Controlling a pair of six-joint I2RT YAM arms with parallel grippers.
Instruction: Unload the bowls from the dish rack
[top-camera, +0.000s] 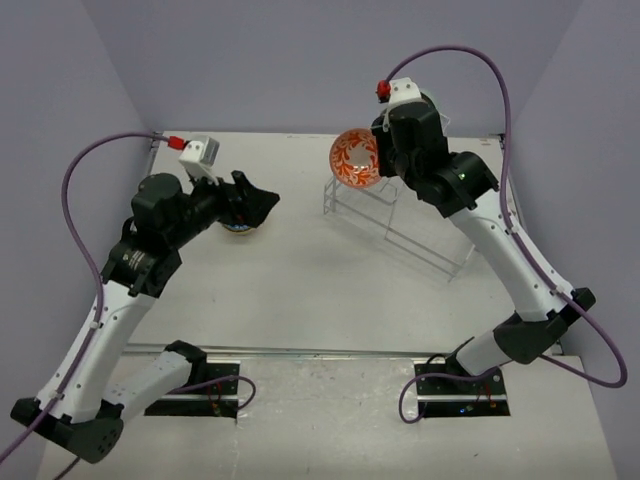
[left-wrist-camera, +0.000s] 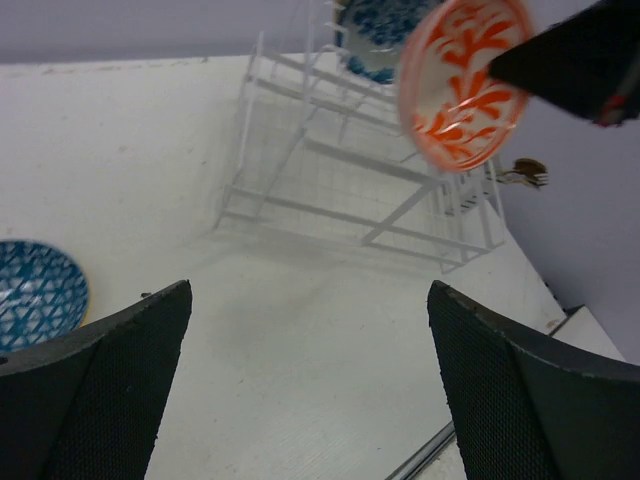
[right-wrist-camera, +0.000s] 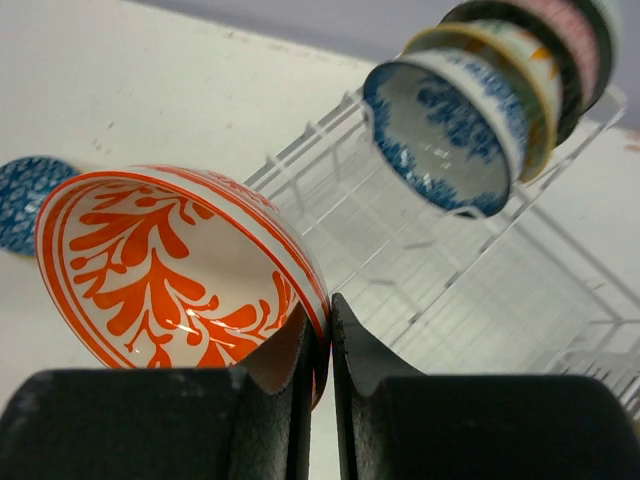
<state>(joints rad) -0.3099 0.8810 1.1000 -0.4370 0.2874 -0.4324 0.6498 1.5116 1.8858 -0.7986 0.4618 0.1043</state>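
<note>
My right gripper (top-camera: 378, 160) is shut on the rim of a red-orange floral bowl (top-camera: 354, 157), holding it in the air above the raised end of the clear dish rack (top-camera: 420, 230). In the right wrist view the bowl (right-wrist-camera: 170, 265) is pinched between my fingers (right-wrist-camera: 322, 345), and several more bowls (right-wrist-camera: 470, 100) stand on edge in the rack's slots (right-wrist-camera: 400, 270). A blue net bowl (top-camera: 240, 226) sits on the table at the left. My left gripper (top-camera: 262, 200) is open and empty just beside and above it; the bowl also shows in the left wrist view (left-wrist-camera: 35, 290).
The rack's long lower section (top-camera: 435, 245) runs toward the right front, under my right forearm. Purple walls close the table at the back and sides. A metal strip (top-camera: 300, 350) marks the table's near edge.
</note>
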